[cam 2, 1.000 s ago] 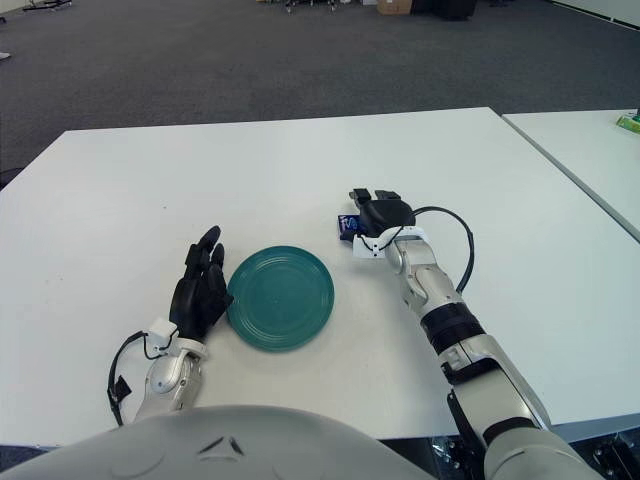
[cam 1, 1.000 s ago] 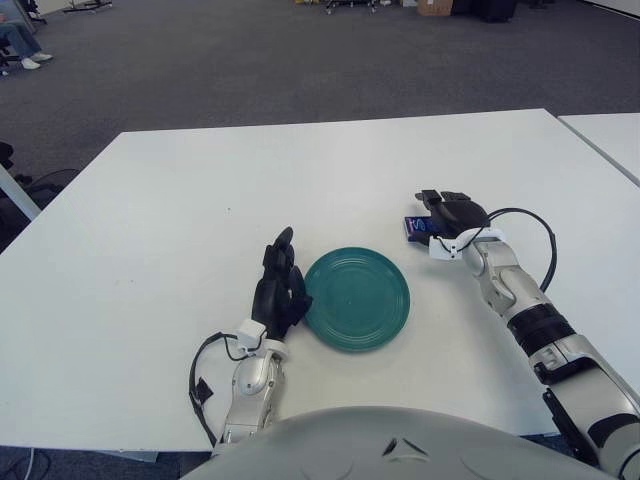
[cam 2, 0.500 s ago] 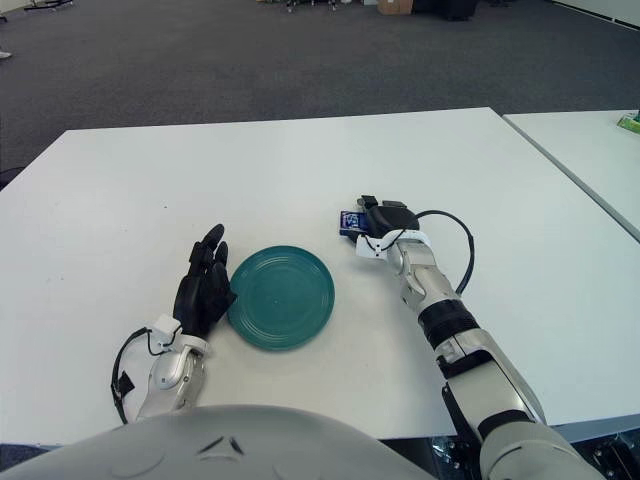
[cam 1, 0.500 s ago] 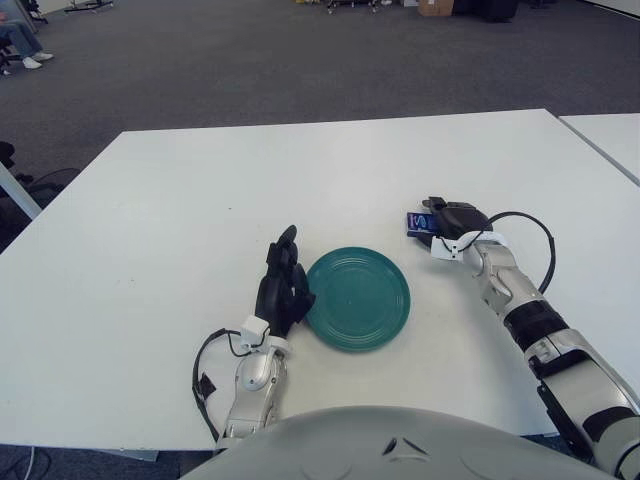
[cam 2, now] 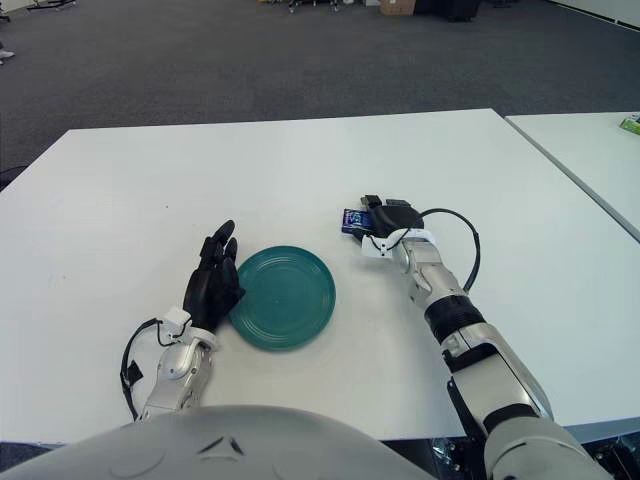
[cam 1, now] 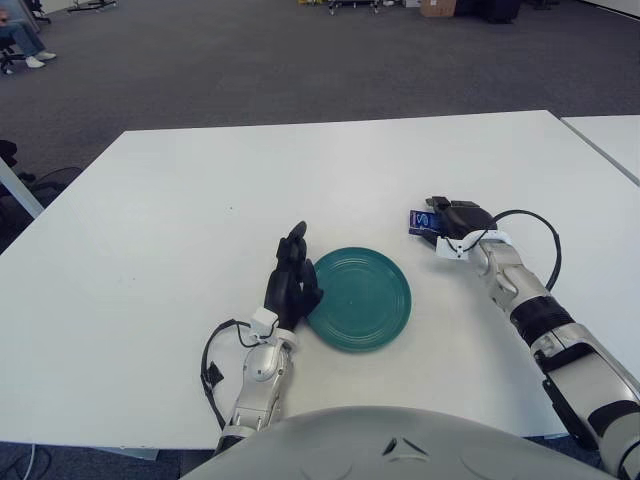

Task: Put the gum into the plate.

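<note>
A small blue gum pack (cam 1: 420, 221) is just beyond the upper right rim of the round teal plate (cam 1: 358, 298), which lies empty in the middle of the white table. My right hand (cam 1: 447, 220) is over the pack with its fingers curled around it, low at the table surface; the pack sticks out on the hand's left side. My left hand (cam 1: 292, 280) stands upright with fingers extended against the plate's left rim and holds nothing.
A black cable loops beside my right wrist (cam 1: 545, 240). A second white table (cam 1: 610, 135) stands to the right across a narrow gap, with a small green thing (cam 2: 630, 123) on it. Grey carpet lies beyond the far table edge.
My right hand's fingers have curled tighter onto the gum pack, and hand and pack have shifted slightly. My left hand has moved a little to the right, up to the plate's rim.
</note>
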Available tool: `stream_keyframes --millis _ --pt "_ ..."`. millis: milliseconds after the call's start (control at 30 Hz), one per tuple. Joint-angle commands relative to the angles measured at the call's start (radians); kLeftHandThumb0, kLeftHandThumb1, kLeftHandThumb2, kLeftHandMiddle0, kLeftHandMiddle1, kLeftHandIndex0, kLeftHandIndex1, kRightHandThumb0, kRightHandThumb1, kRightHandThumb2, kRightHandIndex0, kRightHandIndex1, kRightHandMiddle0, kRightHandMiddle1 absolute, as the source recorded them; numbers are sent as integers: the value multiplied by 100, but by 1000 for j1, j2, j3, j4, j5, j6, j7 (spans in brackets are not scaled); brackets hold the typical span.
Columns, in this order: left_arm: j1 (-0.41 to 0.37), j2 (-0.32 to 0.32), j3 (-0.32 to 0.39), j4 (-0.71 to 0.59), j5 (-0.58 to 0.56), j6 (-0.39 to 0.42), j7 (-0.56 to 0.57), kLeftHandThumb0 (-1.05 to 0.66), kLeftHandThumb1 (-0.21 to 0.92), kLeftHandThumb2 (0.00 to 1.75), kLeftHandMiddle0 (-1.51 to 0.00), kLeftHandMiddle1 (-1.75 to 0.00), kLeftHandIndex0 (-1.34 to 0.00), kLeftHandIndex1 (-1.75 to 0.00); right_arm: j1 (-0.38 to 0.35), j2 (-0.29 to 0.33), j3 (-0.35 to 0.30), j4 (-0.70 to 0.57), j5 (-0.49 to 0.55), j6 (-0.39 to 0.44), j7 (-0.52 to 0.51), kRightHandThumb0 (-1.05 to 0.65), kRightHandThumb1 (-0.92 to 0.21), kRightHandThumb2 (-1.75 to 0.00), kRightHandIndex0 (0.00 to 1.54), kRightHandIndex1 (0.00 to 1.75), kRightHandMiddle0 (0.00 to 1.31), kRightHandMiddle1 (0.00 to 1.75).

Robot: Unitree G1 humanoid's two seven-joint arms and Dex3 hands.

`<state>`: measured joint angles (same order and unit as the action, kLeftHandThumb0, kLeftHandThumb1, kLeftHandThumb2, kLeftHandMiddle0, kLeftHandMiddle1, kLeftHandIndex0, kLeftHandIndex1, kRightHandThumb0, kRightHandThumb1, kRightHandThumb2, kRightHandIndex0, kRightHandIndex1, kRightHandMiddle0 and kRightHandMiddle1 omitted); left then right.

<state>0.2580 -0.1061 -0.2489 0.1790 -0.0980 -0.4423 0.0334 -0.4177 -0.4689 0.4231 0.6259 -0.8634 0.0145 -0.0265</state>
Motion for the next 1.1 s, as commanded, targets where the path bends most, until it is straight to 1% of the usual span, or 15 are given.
stream_keyframes --millis 0,67,267,500,533,567,600,633,667,700,767,800,867,967,1067 --pt "-21 -102 -4 40 -16 18 18 -88 92 88 -18 -1 0 -53 4 -29 14 59 7 -17 -4 -79 -92 -91 23 2 0 31" --pt "-28 -106 -6 49 -22 13 21 -88 92 87 -19 -1 0 -55 -1 -36 17 81 9 -30 -15 -78 -92 -90 25 3 0 33" --pt "-46 -116 -13 71 -40 -7 27 -88 92 86 -20 -1 0 -57 -28 -40 48 233 4 -79 -86 -75 -92 -89 26 2 0 37" --pt "-59 -125 -25 79 -53 -24 39 -89 92 85 -20 -1 0 -59 -60 -45 72 349 7 -121 -159 -71 -92 -85 38 7 0 49" --pt "-60 -125 -27 79 -55 -24 39 -89 92 84 -20 -1 0 -59 -65 -45 76 364 5 -128 -174 -70 -92 -83 40 16 0 57" --pt "-62 -125 -29 78 -57 -25 40 -88 92 84 -21 -1 0 -59 -69 -46 79 377 4 -133 -186 -70 -92 -81 38 32 0 70" --pt "-61 -123 -31 75 -59 -25 40 -88 92 84 -21 -1 0 -59 -73 -46 83 387 1 -137 -203 -69 -92 -81 36 40 0 75" --pt "-62 -123 -33 74 -61 -25 41 -88 92 84 -21 -1 0 -59 -77 -46 87 396 0 -141 -215 -69 -92 -79 35 59 1 95" --pt "-60 -122 -36 67 -64 -23 42 -88 92 83 -21 -1 0 -59 -80 -47 93 404 -4 -144 -235 -69 -92 -78 33 72 1 110" --pt "-58 -121 -38 63 -65 -22 43 -88 92 83 -21 -1 0 -58 -84 -47 97 411 -6 -146 -249 -69 -92 -78 36 84 3 118" --pt "-55 -121 -42 52 -68 -17 46 -87 92 83 -21 -1 0 -58 -90 -48 106 423 -9 -150 -273 -68 -92 -75 46 121 11 142" --pt "-53 -121 -44 47 -70 -12 49 -87 92 83 -21 -1 0 -58 -94 -50 113 429 -13 -148 -287 -68 -92 -75 48 128 13 145" --pt "-50 -121 -47 39 -72 -5 54 -86 92 82 -21 -1 0 -58 -100 -53 124 437 -19 -146 -311 -68 -92 -74 53 155 20 159" --pt "-50 -120 -48 33 -74 4 60 -86 92 82 -22 -1 0 -59 -107 -56 137 450 -28 -148 -340 -69 -92 -74 57 168 26 168" --pt "-49 -120 -49 24 -81 11 62 -85 92 81 -23 -1 0 -61 -113 -59 153 463 -37 -148 -374 -69 -92 -74 61 173 31 172"
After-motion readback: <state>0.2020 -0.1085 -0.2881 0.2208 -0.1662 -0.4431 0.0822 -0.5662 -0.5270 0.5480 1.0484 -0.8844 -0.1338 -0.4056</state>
